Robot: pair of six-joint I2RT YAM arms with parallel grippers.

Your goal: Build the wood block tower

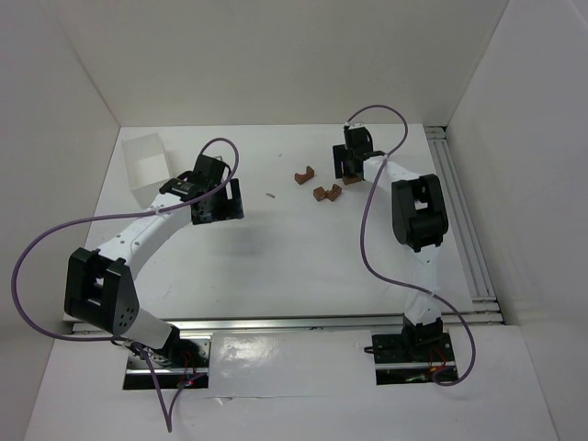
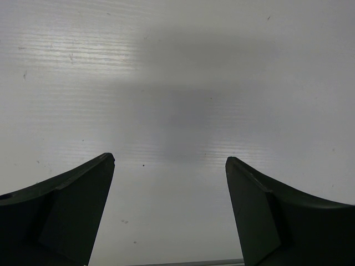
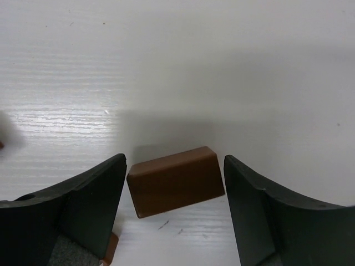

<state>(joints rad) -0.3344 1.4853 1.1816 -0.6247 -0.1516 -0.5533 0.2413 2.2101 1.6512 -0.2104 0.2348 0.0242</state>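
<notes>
A reddish-brown wood block (image 3: 175, 180) lies on the white table between the fingers of my right gripper (image 3: 174, 160). The jaws are open around it; the left finger is almost at its end and a small gap shows on the right. Another brown piece (image 3: 111, 249) peeks out under the left finger. In the top view my right gripper (image 1: 347, 165) is at the back of the table, with more wood blocks just left of it (image 1: 304, 174) and in front of it (image 1: 327, 192). No stack shows. My left gripper (image 2: 169, 159) is open and empty over bare table (image 1: 216, 197).
A white plastic tray (image 1: 147, 165) stands at the back left, next to the left arm. A tiny speck (image 1: 270, 195) lies between the arms. White walls enclose the table, with an aluminium rail (image 1: 464, 220) along the right edge.
</notes>
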